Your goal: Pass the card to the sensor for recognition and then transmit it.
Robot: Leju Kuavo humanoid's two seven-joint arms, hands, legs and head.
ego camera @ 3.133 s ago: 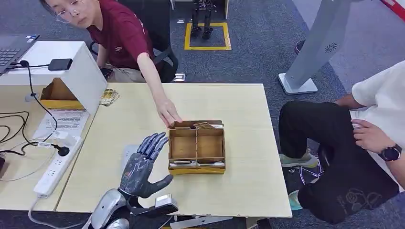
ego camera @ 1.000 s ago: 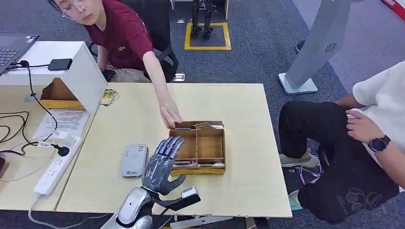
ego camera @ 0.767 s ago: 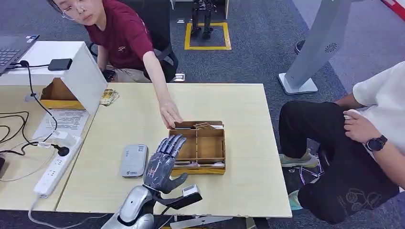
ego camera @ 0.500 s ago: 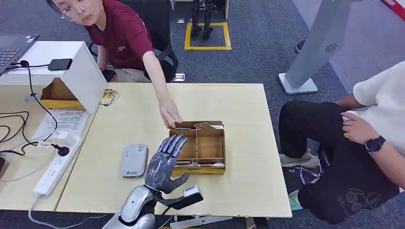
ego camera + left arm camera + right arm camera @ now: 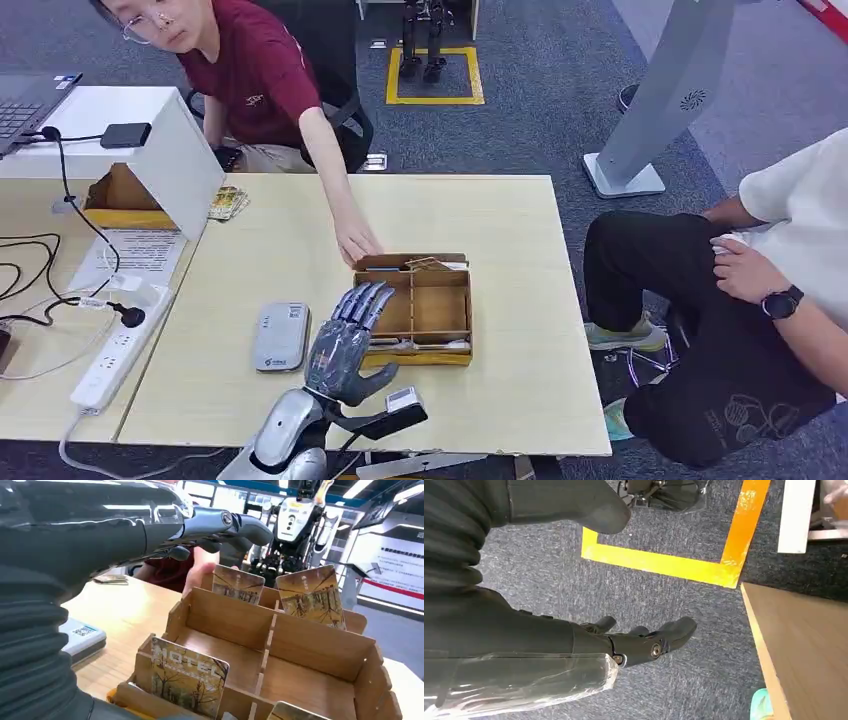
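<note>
A wooden divided box (image 5: 440, 310) stands mid-table with hotel cards upright in its front slot (image 5: 415, 343) and back slot (image 5: 427, 264). My left hand (image 5: 346, 337) hovers over the box's front-left corner, fingers spread, holding nothing. In the left wrist view its fingers (image 5: 220, 522) reach above the box (image 5: 320, 655), over a "HOTEL" card (image 5: 187, 677) in the near slot. Two more cards (image 5: 238, 584) stand at the far wall. The grey card reader (image 5: 281, 336) lies flat just left of the box. My right hand (image 5: 634, 642) hangs over carpet beside the table, empty.
A person in red holds the box's back-left corner with one hand (image 5: 355, 243). Another person (image 5: 760, 290) sits at the right. A power strip (image 5: 115, 355), cables, a white stand (image 5: 170, 150) and loose cards (image 5: 228, 203) lie at the left.
My left hand has moved right from above the card reader to the box's front-left corner, uncovering the reader. Over the last second it has barely shifted. The seated person's arm has shifted slightly.
</note>
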